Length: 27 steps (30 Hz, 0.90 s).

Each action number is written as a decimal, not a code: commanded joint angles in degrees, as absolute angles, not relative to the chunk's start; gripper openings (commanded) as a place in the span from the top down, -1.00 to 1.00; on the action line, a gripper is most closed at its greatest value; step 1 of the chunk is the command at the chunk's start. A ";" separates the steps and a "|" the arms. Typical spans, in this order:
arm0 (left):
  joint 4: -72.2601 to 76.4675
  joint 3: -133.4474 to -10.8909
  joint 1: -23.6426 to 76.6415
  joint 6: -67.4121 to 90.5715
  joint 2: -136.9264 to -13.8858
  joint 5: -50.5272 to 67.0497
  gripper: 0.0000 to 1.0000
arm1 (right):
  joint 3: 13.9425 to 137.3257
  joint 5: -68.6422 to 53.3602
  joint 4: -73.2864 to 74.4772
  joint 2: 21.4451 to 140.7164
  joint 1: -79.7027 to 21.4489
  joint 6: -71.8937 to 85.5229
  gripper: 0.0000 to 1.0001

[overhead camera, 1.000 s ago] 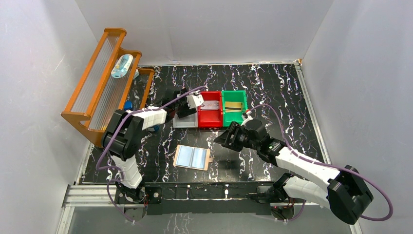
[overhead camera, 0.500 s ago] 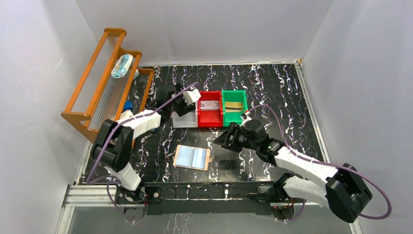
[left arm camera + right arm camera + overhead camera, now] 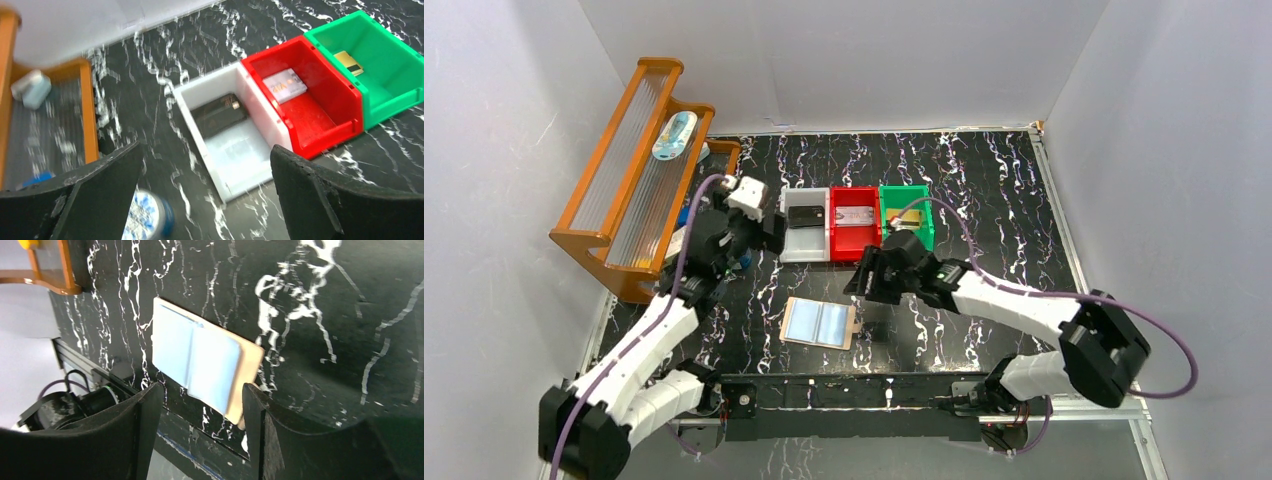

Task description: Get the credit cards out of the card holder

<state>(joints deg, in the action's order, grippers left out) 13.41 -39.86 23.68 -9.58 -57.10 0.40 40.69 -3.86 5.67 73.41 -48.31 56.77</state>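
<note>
The card holder (image 3: 819,323) lies open on the black marbled table, pale blue pockets up, with its tan edge to the right; no card shows in it. It also shows in the right wrist view (image 3: 200,362). My right gripper (image 3: 860,283) (image 3: 200,435) is open and empty, just right of and above the holder's tab edge. My left gripper (image 3: 769,232) (image 3: 207,200) is open and empty, left of the grey bin (image 3: 260,117). A dark card (image 3: 220,114) lies in the grey bin, a white card (image 3: 284,85) in the red bin (image 3: 330,117), a gold card (image 3: 348,61) in the green bin (image 3: 395,95).
An orange wooden rack (image 3: 629,175) stands at the far left with a blue-white bottle (image 3: 674,135) on top. A blue-white round lid (image 3: 145,217) sits on the table below my left gripper. The three bins (image 3: 854,240) stand in a row behind the holder.
My left gripper has pulled back left out of the grey bin, leaving the dark card in it. My right gripper has moved left toward the card holder.
</note>
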 commanded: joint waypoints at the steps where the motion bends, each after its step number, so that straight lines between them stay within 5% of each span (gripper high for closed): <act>1: -1.93 -36.48 23.03 10.12 -47.37 -9.69 -0.97 | 50.92 7.89 14.62 79.19 -55.75 54.16 -0.36; 14: -19.92 -32.62 23.01 26.19 -32.19 -17.86 -0.97 | 73.94 25.13 33.67 102.24 -70.29 57.10 -0.21; 27: -22.29 -31.64 22.99 26.28 -30.82 -17.17 -0.97 | 76.92 27.54 40.80 110.01 -71.98 56.51 0.07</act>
